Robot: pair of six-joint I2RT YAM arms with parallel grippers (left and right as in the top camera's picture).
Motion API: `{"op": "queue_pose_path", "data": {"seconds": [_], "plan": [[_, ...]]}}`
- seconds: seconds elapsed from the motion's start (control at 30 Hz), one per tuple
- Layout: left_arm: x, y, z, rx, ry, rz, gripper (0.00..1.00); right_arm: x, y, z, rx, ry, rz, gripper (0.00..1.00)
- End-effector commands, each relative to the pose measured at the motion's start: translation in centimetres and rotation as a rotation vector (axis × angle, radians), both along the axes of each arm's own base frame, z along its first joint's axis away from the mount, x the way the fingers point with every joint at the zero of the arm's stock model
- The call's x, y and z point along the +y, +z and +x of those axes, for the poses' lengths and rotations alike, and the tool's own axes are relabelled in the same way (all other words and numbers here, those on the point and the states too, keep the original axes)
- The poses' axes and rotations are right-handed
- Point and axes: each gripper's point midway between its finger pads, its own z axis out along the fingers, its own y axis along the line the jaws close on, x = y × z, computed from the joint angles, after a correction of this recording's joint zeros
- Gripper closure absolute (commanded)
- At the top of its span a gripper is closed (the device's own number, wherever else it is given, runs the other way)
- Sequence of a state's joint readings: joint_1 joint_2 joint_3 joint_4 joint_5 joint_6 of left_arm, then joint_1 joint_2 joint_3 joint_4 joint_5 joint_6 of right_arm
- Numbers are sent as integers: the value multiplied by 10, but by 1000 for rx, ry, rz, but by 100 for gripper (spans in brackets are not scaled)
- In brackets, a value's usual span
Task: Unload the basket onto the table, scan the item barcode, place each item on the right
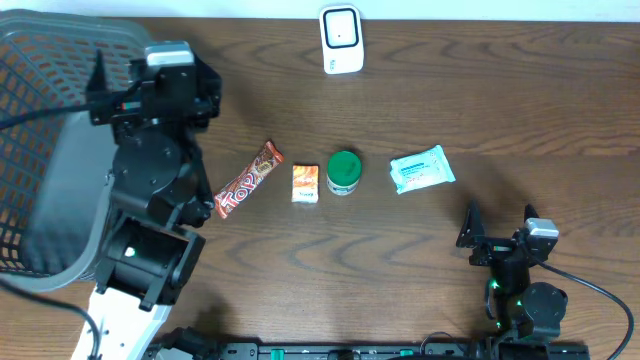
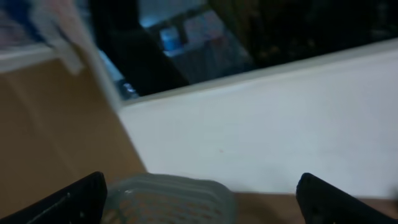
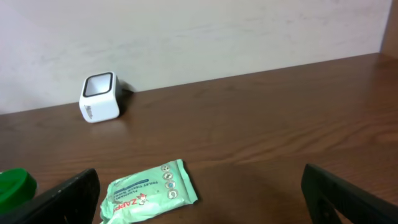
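Left fingers (image 2: 68,202) spread wide, empty, by rim of basket (image 1: 40,150) at left. Right fingers (image 3: 62,199) apart, empty, low at near right, facing wipes pack (image 1: 421,169). Row mid-table, left to right: candy bar (image 1: 249,180), orange packet (image 1: 305,184), green-lidded jar (image 1: 344,172), wipes pack. Scanner (image 1: 341,38) at far edge, well apart from row.

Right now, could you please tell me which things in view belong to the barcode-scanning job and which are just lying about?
For the job: scanner; candy bar, orange packet, green-lidded jar, wipes pack (any may be the item).
Lying about: plastic basket, possibly for scanned items.
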State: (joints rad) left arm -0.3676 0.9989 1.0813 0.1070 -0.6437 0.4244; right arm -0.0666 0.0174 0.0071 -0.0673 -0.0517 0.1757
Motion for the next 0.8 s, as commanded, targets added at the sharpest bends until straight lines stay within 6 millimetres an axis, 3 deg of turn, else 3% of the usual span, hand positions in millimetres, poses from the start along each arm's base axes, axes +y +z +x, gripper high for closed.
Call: {"op": "queue_pose_path", "data": {"seconds": [0.0, 0.23, 0.5, 0.6, 0.77], "plan": [[24, 18, -19, -34, 110, 25, 2, 1, -1, 0, 1, 3, 10, 1], [60, 41, -51, -114, 200, -6, 2, 1, -1, 0, 1, 3, 10, 1], [102, 70, -113, -290, 301, -129, 2, 1, -1, 0, 1, 3, 10, 1], [104, 80, -135, -341, 286, -142, 2, 1, -1, 0, 1, 3, 10, 1], [89, 86, -159, -396, 127, -198, 2, 1, -1, 0, 1, 3, 10, 1]]}}
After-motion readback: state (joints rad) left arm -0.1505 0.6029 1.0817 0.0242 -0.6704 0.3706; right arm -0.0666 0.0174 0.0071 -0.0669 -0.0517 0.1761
